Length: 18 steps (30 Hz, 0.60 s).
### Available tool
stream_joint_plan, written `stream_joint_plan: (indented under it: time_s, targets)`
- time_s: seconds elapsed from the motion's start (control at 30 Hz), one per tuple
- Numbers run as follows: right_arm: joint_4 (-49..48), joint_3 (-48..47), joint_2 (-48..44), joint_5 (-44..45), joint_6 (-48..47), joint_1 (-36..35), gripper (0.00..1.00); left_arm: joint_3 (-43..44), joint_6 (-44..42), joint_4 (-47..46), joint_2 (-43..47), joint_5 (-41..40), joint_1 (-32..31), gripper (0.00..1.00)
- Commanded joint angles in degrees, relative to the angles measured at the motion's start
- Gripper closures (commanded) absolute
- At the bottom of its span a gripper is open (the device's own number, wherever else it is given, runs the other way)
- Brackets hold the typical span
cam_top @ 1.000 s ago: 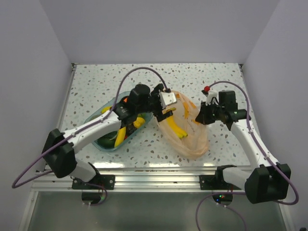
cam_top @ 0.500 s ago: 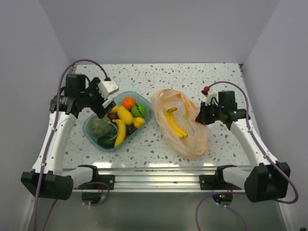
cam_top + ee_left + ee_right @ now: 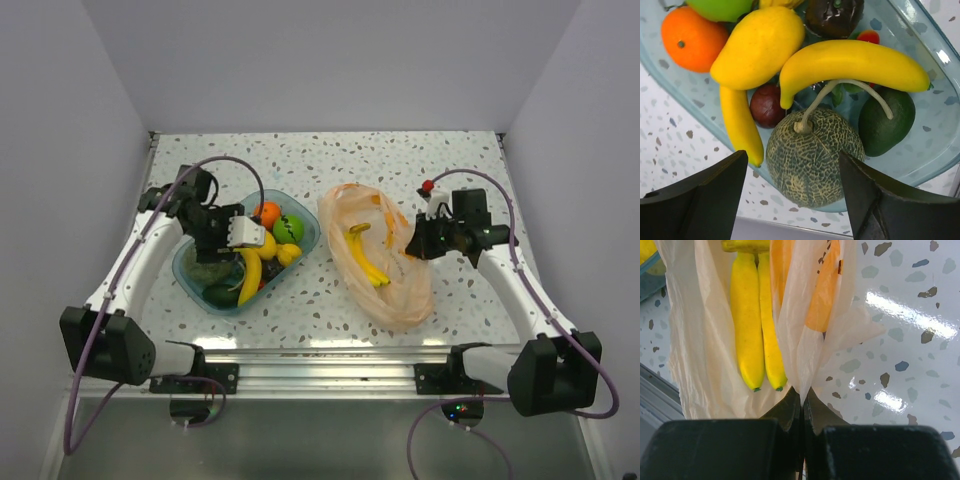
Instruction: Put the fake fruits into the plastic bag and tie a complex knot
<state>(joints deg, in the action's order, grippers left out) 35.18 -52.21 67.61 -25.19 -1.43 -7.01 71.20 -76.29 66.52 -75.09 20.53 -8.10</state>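
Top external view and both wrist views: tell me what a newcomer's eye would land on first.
The bright fake fruits heaped in the clear blue tray left of centre stand out first, with the open left gripper poised over the netted melon. To the right lies the peach plastic bag, a pair of yellow bananas already inside, its edge pinched in the shut right gripper.
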Motion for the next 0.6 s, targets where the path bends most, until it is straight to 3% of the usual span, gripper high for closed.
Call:
stream_joint_plan:
  time_s: [0.0,0.33,0.57]
  targets:
    - [-0.5,-0.4,0.2,-0.8,-0.9,0.1,1.0,-1.0,-8.6,0.3,-2.7,-0.8,-2.5,0.22]
    - [-0.5,-0.3,1.0,-1.6,-1.0,0.1,1.0,-2.6,-9.5,-6.0,-10.8,-1.3,-4.6,0.42]
    - [-0.6,-0.5,2.2,-2.0,-1.3,0.1,1.0,-4.8,-9.6,-4.6,-13.8,-2.9,-4.7,0.46]
